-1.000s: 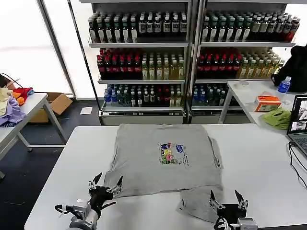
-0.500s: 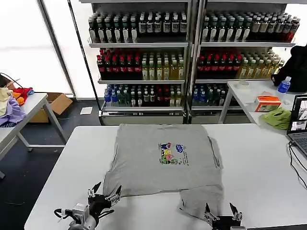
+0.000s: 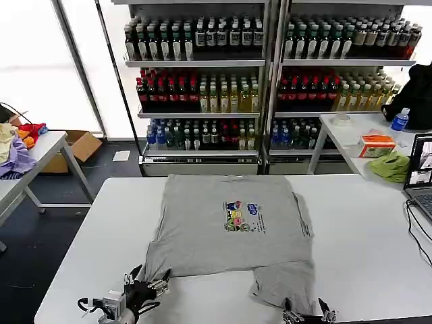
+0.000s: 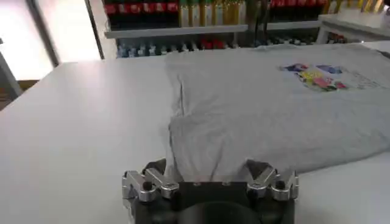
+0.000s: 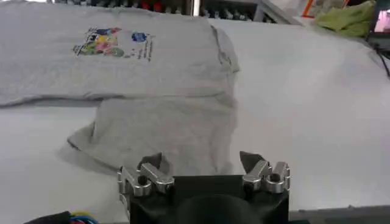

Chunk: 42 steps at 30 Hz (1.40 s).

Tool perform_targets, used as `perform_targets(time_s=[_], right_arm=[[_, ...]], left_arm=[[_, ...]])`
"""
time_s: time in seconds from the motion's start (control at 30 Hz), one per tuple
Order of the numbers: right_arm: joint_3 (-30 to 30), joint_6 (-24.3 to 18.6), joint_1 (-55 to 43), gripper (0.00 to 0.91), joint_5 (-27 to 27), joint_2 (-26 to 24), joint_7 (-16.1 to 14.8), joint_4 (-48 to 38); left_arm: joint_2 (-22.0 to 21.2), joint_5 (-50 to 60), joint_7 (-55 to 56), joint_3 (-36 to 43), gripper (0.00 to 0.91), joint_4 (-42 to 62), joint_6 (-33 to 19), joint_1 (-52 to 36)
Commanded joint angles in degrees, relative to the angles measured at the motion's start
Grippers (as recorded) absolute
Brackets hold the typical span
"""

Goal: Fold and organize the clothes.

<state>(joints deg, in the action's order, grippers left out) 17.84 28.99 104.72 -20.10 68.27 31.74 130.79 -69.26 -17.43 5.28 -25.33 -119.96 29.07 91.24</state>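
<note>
Grey shirt (image 3: pixel 229 226) lies flat on the white table (image 3: pixel 351 243), graphic (image 3: pixel 241 216) up, long axis running away from the pincers toward the bottle shelves (image 3: pixel 270 74), a folded flap nearest the right one. Left gripper (image 3: pixel 145 287) sits spread apart just off the shirt's near left corner. Right gripper (image 3: pixel 302 314) is also spread, at the flap's near edge, holding nothing.

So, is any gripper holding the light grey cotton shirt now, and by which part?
Nothing is held. The left gripper and the right gripper are both open, near the near edge of the light grey cotton shirt.
</note>
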Motion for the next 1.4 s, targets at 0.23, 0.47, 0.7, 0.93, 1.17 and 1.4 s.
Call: perform_targets(time_s=[0.23,0.47,0.7,0.93,1.17,1.4], right_arm=[[-0.63,-1.19,0.25,0.000,-0.35,0.11,0.53,-2.26],[0.76,-2.07,-0.69,0.000,0.31,0.54,0.37,-1.52],[2.81,-3.08,-1.92,0.000,0.58,1.10,-0.78,-1.08],[4.73,-11.18,-4.79,0.000,2.56,1.93,-4.49,-1.54],[5.92,-16.94,-10.98,0.000,6.40,4.10,-7.18,-1.98],[5.84,-16.63,-26.24,0.000,7.43,5.00,-7.32,-9.44]], left_arm=[[0.03,-0.14,-0.39,0.26,0.000,0.70,0.61,0.44],[0.04,-0.12,-0.76,0.62,0.000,0.60,0.60,0.42],[-1.04,0.02,-0.55,1.04,0.000,1.26,-2.55,-0.06],[-2.82,-0.82,-0.69,0.90,0.000,1.15,-10.27,-3.46],[-6.24,-2.27,-1.48,1.90,0.000,3.40,-15.12,-10.69],[-7.25,-5.21,-1.41,2.40,0.000,10.64,-15.44,-20.91]])
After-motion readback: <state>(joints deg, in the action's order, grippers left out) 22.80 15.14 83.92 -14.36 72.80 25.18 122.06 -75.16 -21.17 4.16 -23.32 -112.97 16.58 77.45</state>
